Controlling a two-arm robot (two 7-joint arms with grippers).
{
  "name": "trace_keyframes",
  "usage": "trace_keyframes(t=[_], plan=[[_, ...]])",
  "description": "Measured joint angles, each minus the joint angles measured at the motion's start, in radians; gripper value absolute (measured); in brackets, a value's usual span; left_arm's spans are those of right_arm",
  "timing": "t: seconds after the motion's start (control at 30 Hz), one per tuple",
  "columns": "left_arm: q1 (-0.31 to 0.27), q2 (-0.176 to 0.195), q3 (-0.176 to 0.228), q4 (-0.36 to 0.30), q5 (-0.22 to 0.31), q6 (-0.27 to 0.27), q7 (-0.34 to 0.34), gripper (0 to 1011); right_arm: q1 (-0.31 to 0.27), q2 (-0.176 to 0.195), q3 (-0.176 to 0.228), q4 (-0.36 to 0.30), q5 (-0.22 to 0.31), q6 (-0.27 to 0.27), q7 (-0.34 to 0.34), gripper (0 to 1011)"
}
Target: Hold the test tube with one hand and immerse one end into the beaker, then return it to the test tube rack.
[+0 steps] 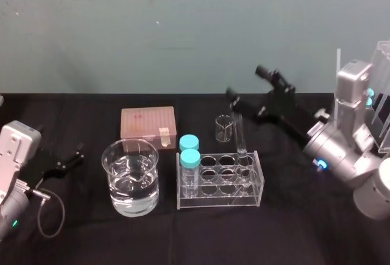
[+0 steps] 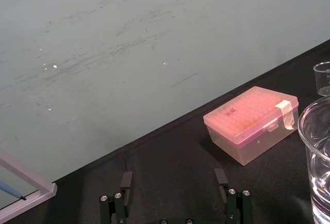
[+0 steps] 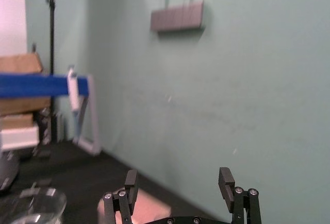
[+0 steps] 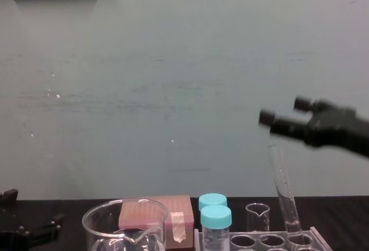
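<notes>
Left gripper [image 1: 78, 157]: lies low on the black table cloth [image 1: 292, 228], far left of the clear, faintly purple plastic test tube rack [image 1: 220, 183]. Its fingers are apart and hold nothing. Judged parked, leaving the work to the other arm.

Large wide clear glass beaker with a spout [image 1: 131, 176]: stands just left of the rack, not touching it. It holds clear liquid to a little over half. Being this close to the rack, it should need only a short carry for the dip.

Translucent pink lidded box [image 1: 148, 123]: behind the beaker, left and back of the rack. The lid is shut, with a pale tab on its front; contents not visible.

Two teal-capped clear vials [image 1: 190, 155]: upright in the rack's leftmost holes, caps on. Cannot tell whether they are filled. The remaining holes in the middle of the rack are open.

Tiny narrow clear beaker [image 1: 224, 128]: just behind the rack; looks empty.

Long thin clear glass test tube [image 1: 239, 134]: seated in the rack's rear right hole, leaning slightly, with its rounded end down. There is possibly a little liquid at the bottom; not certain.

Right gripper [image 1: 245, 83]: hovers above the rack's rear right corner, close over the tube's mouth. Its fingers are spread and nothing is clamped. Judged to be either the pick-up or the return step; cannot tell which.
</notes>
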Motion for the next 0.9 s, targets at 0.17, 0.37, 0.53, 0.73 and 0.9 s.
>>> trace_keyframes(t=[0.17,0.37,0.53,0.73,0.9], plan=[[0.000,0.000,0.000,0.000,0.000,0.000,0.000,1000,-0.018,0.001,0.053,-0.045,0.008,-0.021,-0.041,1002],[0.000,0.000,0.000,0.000,0.000,0.000,0.000,1000,-0.048,0.002,0.099,-0.046,-0.007,-0.005,-0.097,1002],[0.000,0.000,0.000,0.000,0.000,0.000,0.000,1000,-0.077,0.006,0.127,-0.037,-0.022,0.018,-0.130,1002],[0.000,0.000,0.000,0.000,0.000,0.000,0.000,1000,-0.119,0.004,0.147,-0.022,-0.041,0.066,-0.162,1002],[0.000,0.000,0.000,0.000,0.000,0.000,0.000,1000,-0.135,-0.007,0.146,0.008,-0.061,0.107,-0.176,1002]])
